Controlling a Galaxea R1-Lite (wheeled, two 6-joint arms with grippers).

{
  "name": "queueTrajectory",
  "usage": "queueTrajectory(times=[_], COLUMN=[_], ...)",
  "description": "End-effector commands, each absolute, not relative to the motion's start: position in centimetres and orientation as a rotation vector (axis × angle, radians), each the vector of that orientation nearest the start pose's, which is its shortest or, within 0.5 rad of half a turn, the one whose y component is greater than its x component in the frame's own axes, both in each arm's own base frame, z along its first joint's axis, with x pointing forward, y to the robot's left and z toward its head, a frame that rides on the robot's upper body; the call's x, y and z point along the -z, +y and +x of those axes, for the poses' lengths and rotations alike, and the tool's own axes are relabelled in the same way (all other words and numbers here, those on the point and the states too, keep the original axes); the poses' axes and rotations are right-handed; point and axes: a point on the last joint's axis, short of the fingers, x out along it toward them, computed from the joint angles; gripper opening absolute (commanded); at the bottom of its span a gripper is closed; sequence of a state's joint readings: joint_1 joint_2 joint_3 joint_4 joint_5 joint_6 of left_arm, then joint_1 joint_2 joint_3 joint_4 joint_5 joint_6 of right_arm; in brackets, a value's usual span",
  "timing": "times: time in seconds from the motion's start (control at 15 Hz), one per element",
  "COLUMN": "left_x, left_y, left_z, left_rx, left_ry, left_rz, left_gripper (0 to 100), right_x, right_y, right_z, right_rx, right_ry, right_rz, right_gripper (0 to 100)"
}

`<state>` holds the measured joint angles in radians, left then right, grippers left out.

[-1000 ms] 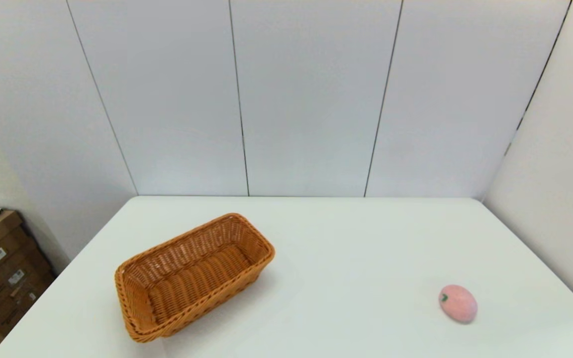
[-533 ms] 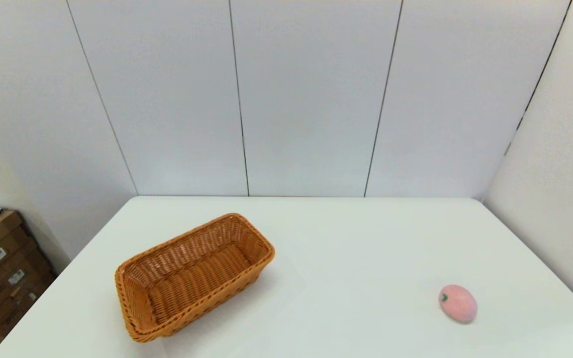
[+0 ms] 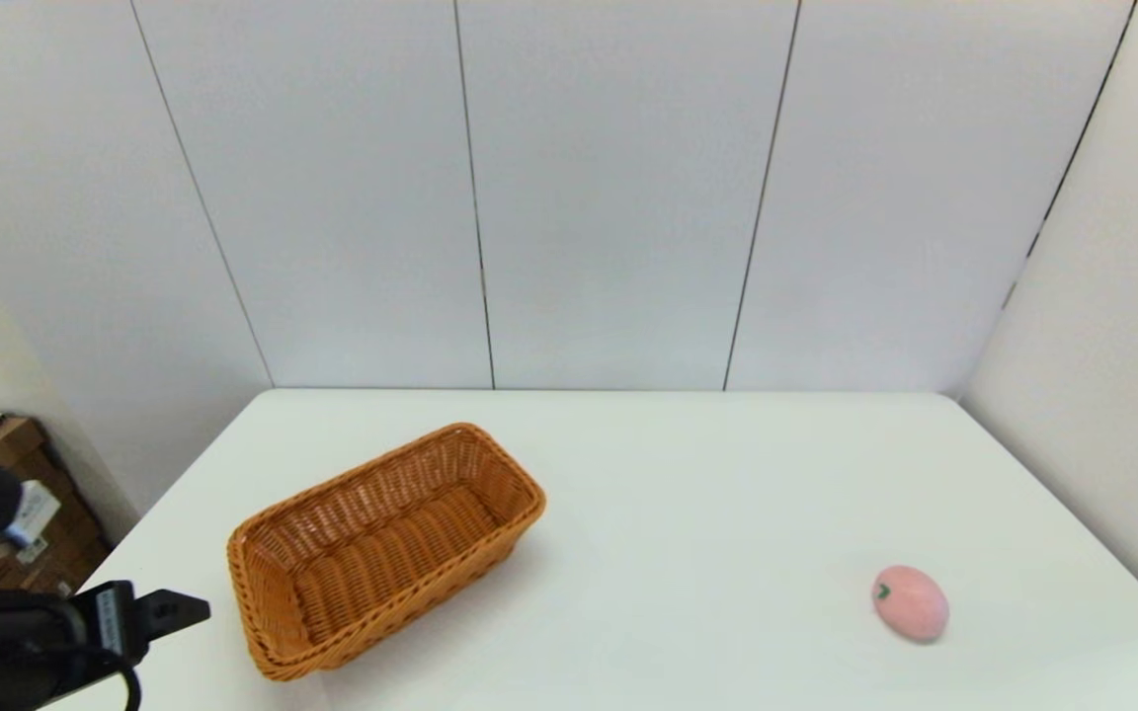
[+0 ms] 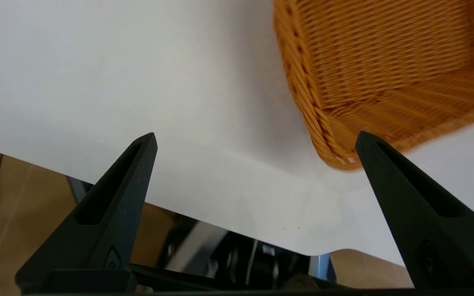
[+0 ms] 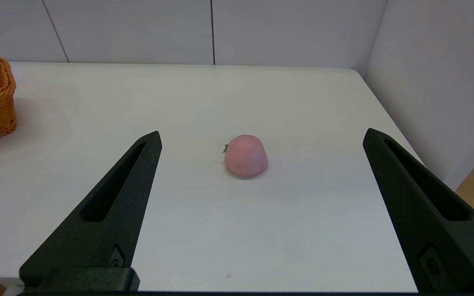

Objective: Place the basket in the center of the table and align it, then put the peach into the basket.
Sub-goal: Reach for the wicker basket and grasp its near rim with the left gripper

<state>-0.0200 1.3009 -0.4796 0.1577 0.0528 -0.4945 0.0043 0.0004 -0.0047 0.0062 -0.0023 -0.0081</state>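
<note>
Large white rectangular table [image 3: 688,494]. Orange-brown woven wicker basket [image 3: 381,548] sits angled on its left half, empty. Small pink egg-shaped peach [image 3: 910,602] lies far right, near front. Left gripper [image 4: 255,142] w/ jaws spread wide, at table's front-left edge beside basket. Right gripper [image 5: 261,133] jaws spread too, facing peach.

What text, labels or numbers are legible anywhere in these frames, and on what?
None legible.
White label on the cardboard boxes left of the table: too small to read.
Pale patch on the left gripper body: too blurred to tell whether it is print.
Basket, peach, table, wall panels: no markings visible.
</note>
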Motion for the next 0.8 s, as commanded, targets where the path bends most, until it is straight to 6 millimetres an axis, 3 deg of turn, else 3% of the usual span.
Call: queueTrajectory(times=[0.07, 0.33, 0.8], left_x=[-7.1, -5.6, -3.3], left_y=[-1.4, -1.6, -1.7], left_z=[23.8, 26.6, 27.9], left_rx=[-0.333, -0.311, -0.305], left_ry=[1.259, 1.236, 1.222], left_rz=[-0.556, -0.576, -0.580], left_gripper=[100, 100, 100], right_x=[-7.6, -7.6, -7.6], right_y=[0.0, 0.0, 0.0], right_z=[-2.3, -2.3, -2.3], right_rx=[-0.003, 0.000, 0.008], right_ry=[0.002, 0.002, 0.002], right_rz=[-0.006, 0.000, 0.002], right_gripper=[100, 100, 100])
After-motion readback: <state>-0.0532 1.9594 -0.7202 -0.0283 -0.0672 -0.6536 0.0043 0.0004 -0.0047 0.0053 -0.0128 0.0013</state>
